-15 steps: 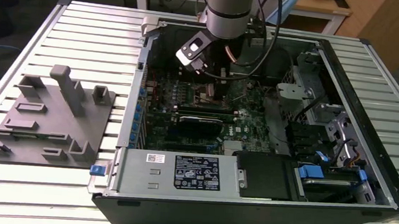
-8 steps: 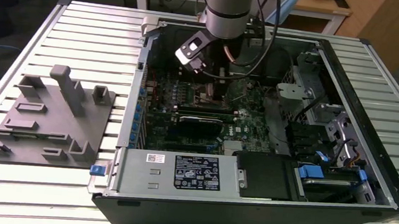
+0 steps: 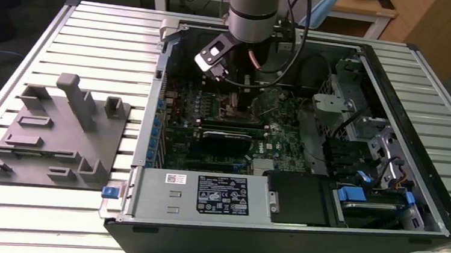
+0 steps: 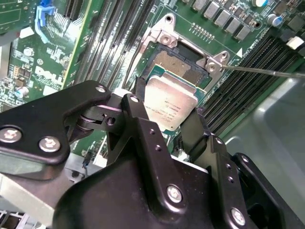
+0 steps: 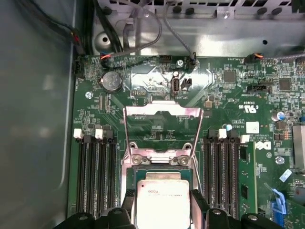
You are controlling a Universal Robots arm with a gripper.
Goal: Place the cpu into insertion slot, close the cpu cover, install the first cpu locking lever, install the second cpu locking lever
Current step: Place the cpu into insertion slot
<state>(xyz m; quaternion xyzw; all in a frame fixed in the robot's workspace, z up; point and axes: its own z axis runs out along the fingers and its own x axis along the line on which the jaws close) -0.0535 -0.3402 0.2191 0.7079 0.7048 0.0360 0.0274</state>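
The gripper (image 4: pixel 167 114) is clamped on the cpu (image 4: pixel 171 102), holding it just over the insertion slot (image 4: pixel 176 61) in the computer case (image 3: pixel 281 245), seemingly not seated yet. The cpu cover (image 5: pixel 162 112) stands open and a locking lever (image 4: pixel 267 72) unlatched; all four steps look unfinished

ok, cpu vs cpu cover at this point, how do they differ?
The cpu is a solid plate with a dull silver face; the cpu cover is a thin frame with a cut-out middle, the board showing through. The cpu is clamped in the gripper over the insertion slot; the cpu cover stands swung open at the slot's edge, untouched. Both are silvery, squarish metal.
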